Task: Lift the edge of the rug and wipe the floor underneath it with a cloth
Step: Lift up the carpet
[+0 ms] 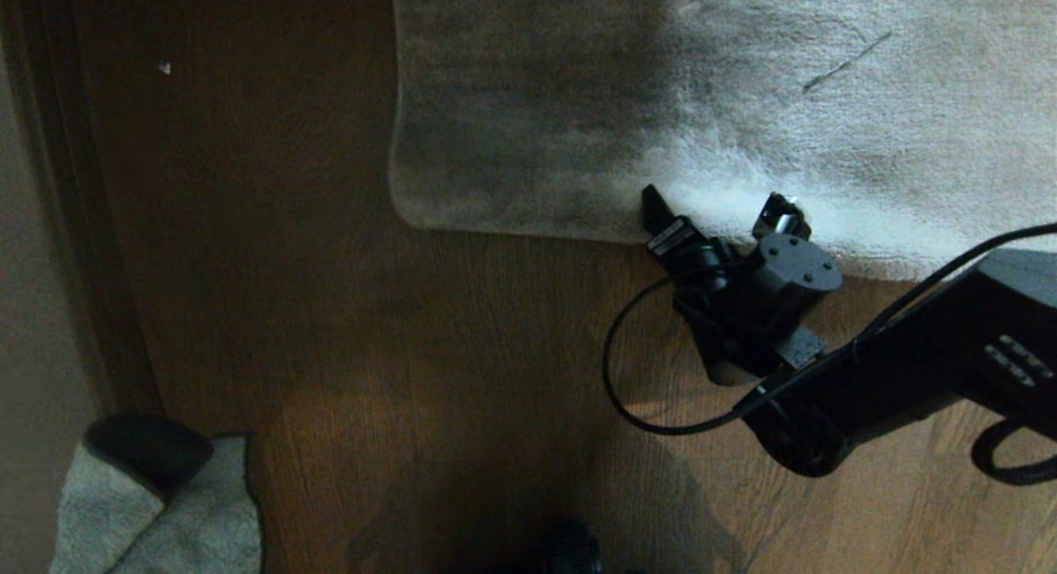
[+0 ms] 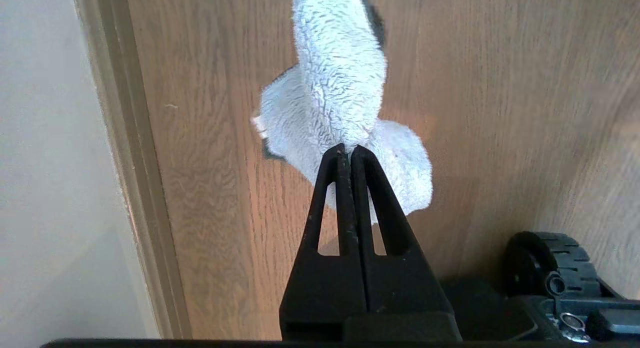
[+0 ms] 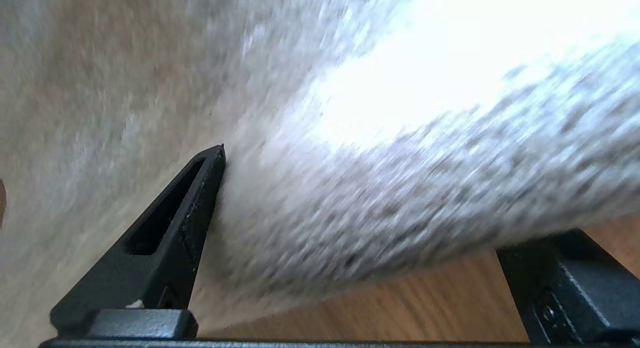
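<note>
At the near border of the rug, the right gripper stands spread wide with nothing in it, one finger resting on the pile and the other low by the floor, so the rug edge lies between the jaws. The right wrist view shows that edge already humped a little off the planks just beside the gripper. To do this step well, I judge the lower finger should slide under the border, not merely press against it, and the jaws should close on backing as well as pile before any lift; a shallow pinch on plush alone would likely slip. Lifting gently and only high enough to bare the wood would keep the heavy rug from dragging.

The rug edge runs as a long straight line across the head view, from its rounded corner towards the robot's left out to the right past the gripper, with the body of the rug stretching away from the robot.

Down at the robot's left side, the left gripper is clenched on the cloth, which hangs limp from the fingertips above the floor beside the skirting board, well apart from the rug. It seems parked until wood is exposed.
</note>
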Tool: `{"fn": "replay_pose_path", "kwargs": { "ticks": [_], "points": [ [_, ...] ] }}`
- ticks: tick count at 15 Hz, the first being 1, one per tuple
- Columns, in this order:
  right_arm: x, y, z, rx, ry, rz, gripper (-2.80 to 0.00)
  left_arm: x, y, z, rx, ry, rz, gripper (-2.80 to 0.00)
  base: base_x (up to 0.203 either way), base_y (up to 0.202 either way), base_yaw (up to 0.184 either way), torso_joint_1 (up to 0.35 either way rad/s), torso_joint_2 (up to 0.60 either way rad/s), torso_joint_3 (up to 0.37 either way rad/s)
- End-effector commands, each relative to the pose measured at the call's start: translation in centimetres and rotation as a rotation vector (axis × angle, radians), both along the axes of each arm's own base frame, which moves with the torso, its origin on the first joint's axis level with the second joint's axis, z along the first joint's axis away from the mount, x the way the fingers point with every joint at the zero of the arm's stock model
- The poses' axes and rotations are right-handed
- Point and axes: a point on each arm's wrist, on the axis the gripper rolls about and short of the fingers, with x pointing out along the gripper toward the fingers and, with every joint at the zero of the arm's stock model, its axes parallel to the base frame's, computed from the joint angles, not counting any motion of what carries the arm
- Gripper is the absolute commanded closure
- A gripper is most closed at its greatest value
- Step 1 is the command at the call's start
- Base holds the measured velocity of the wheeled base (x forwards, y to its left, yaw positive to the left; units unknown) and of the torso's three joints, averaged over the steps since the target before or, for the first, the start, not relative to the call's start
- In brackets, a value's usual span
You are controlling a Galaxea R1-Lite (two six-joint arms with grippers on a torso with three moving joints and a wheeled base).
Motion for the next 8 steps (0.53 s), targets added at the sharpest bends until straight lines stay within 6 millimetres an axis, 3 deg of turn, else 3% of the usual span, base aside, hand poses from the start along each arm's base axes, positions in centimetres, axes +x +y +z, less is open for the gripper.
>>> {"fn": "replay_pose_path", "kwargs": {
  "ticks": [1,4,8],
  "points": [
    [-0.6,-0.7,1.4,0.039,-0.060,-0.009,-2.80,0.0,0.0,0.0,-0.001,0.001,0.000,0.00,0.000,0.000,0.000,0.000,0.00,0.000],
    [-1.1,-0.9,2.0,0.045,-0.069,-0.008,-2.80,0.0,0.0,0.0,-0.001,0.000,0.000,0.00,0.000,0.000,0.000,0.000,0.00,0.000],
    [-2.1,-0.5,5.1,0.088,-0.154,0.017,-2.80,0.0,0.0,0.0,-0.001,-0.001,0.000,0.00,0.000,0.000,0.000,0.000,0.00,0.000]
  ]
}}
